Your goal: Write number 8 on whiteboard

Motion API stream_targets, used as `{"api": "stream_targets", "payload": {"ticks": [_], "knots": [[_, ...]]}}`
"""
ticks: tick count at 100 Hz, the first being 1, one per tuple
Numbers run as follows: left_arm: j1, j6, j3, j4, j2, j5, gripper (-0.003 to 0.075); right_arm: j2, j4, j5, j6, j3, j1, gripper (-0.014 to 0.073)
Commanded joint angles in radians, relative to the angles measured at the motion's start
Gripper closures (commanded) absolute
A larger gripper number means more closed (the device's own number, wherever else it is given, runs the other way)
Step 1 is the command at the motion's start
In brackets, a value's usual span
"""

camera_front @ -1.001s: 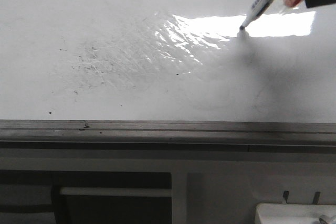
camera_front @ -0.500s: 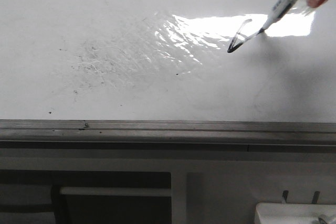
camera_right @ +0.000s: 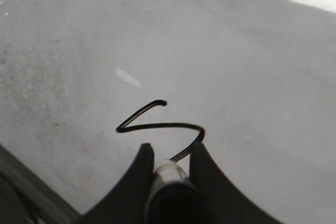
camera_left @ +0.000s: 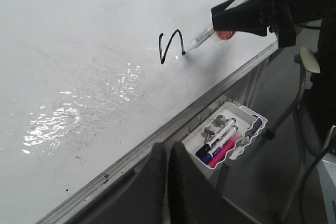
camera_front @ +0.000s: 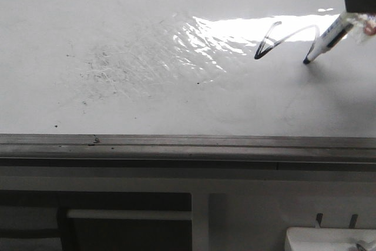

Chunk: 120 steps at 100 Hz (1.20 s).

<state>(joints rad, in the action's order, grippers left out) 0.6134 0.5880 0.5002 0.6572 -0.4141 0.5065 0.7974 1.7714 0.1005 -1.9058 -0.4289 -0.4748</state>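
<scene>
The right gripper (camera_front: 359,13) is entering the front view at the upper right corner, its jaws clamped on a marker (camera_front: 326,38) that is slanting down and to the left, with the dark tip touching the whiteboard (camera_front: 176,4). In the right wrist view the two dark fingers (camera_right: 137,174) are pressing against either side of the marker's barrel (camera_right: 167,179). The number 8 (camera_front: 285,38) is lying unfinished in the upper right of the front view, partly inside the bright glare patch: a thin black zigzag that is running from a small hook, down to a sharp point, then arching over to the marker tip. The left wrist view is showing the same line (camera_left: 171,45) in its upper middle, as an N-like stroke ending at the marker (camera_left: 202,38). Grey smudge specks (camera_front: 103,72) are scattered left of centre in the front view. The left gripper (camera_left: 168,174) is sitting at the bottom of its own view, its jaws close together with only a thin slit between them and holding nothing. A white tray of markers (camera_left: 223,135) is hanging beyond the board's grey edge rail (camera_left: 173,129).
</scene>
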Motion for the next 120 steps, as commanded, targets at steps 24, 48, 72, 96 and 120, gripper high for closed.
{"api": "stream_targets", "payload": {"ticks": [24, 48, 72, 96, 120], "knots": [[-0.003, -0.003, 0.028, 0.034, -0.006, -0.052, 0.0741, 0.054, 0.021, 0.003, -0.023, -0.063, 0.013, 0.0639], [-0.003, -0.003, 0.028, 0.039, -0.006, -0.052, 0.0741, 0.101, 0.005, 0.012, -0.023, -0.153, 0.013, 0.0639], [-0.003, -0.003, 0.028, 0.041, -0.006, -0.052, 0.0741, 0.138, 0.004, 0.055, -0.023, -0.211, 0.013, 0.0639], [-0.003, -0.003, 0.028, 0.036, -0.006, -0.052, 0.0741, 0.109, 0.004, -0.049, -0.023, -0.212, 0.013, 0.0639], [-0.003, -0.003, 0.028, 0.042, -0.008, -0.044, 0.054, -0.015, 0.001, -0.467, 0.039, -0.21, 0.007, 0.0638]]}}
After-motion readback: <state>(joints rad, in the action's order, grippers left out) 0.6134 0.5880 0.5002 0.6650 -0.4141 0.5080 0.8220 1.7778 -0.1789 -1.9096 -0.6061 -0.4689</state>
